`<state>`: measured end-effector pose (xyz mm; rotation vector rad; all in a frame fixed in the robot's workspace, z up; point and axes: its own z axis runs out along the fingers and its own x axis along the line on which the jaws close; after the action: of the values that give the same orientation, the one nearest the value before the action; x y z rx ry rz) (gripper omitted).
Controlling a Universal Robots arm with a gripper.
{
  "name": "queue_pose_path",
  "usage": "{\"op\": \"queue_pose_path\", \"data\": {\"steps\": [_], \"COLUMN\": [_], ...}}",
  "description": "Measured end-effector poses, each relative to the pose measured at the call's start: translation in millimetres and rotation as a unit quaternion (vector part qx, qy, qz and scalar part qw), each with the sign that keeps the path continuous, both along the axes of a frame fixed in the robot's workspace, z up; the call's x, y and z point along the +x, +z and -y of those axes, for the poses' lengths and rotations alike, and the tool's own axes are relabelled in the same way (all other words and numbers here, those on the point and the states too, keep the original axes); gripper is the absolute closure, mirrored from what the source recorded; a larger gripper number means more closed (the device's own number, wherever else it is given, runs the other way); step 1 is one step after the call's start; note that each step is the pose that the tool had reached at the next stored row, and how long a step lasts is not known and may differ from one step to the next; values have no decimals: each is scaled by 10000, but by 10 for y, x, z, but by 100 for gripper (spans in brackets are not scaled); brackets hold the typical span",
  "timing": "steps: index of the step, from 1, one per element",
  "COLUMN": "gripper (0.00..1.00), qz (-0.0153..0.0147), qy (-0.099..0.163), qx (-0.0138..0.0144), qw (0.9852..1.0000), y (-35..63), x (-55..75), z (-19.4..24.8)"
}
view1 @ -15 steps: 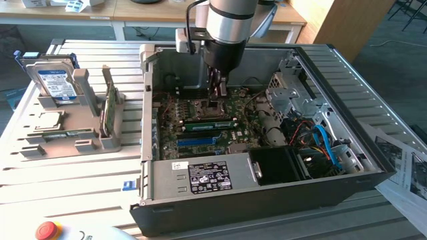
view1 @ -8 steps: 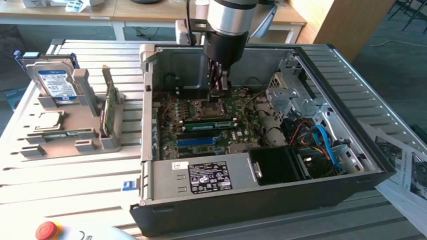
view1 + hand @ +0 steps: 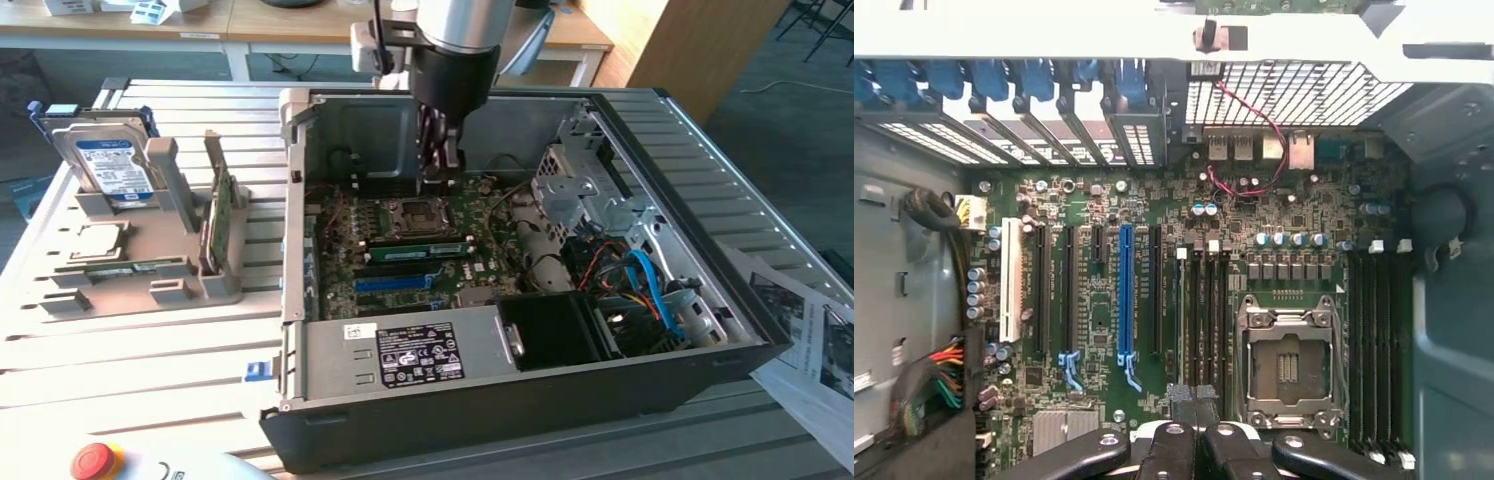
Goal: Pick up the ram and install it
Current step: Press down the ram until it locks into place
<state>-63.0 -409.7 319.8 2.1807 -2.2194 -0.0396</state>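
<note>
The arm reaches down into the open computer case [image 3: 534, 390] lying on the tabletop [image 3: 147, 350], with its tool [image 3: 441, 165] low over the motherboard [image 3: 414, 250], close to the empty processor socket [image 3: 414, 213]. In the wrist view the tool [image 3: 1196, 415] has its two black fingers [image 3: 1179, 405] pressed together with nothing between them, their tips hanging over the board just beside the socket [image 3: 1286, 365] and the memory slots [image 3: 1206, 310].

One ram [image 3: 419, 249] stick, green with a pale label, stands in a memory slot on the motherboard between the socket and the blue expansion slot [image 3: 398, 283]. Another green stick [image 3: 222, 215] stands on edge in the grey holder [image 3: 160, 270] on the exterior view's left, well apart from the case. That holder also carries the hard drive [image 3: 114, 165] upright at its back and a square silver processor chip [image 3: 91, 240] lying flat near its front.

A power supply [image 3: 400, 355] with a black label fills the near side of the case, and a red button [image 3: 94, 460] sits at the tabletop's near edge
</note>
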Motion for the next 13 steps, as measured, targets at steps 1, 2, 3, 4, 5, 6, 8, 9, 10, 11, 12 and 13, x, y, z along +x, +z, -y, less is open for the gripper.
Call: {"op": "queue_pose_path", "data": {"steps": [1,2,3,4,5,6,8,9,10,11,12,13], "gripper": [90,90,90,90,90,90,90,90,90,90,90,90], "qz": [0,0,0,0,-1,0,0,-1,-1,-1,-1,-1], "qy": [0,0,0,0,0,0,0,0,0,0,0,0], "qx": [0,0,0,0,0,0,0,0,0,0,0,-1], "qw": [10000,10000,10000,10000,10000,10000,10000,10000,10000,10000,10000,10000], "y": [20,41,60,82,101,121,159,178,196,217,236,254], "x": [0,0,1,1,1,1,1,1,2,2,2,1], "z": [0,0,0,0,0,0,0,0,0,0,0,0]}}
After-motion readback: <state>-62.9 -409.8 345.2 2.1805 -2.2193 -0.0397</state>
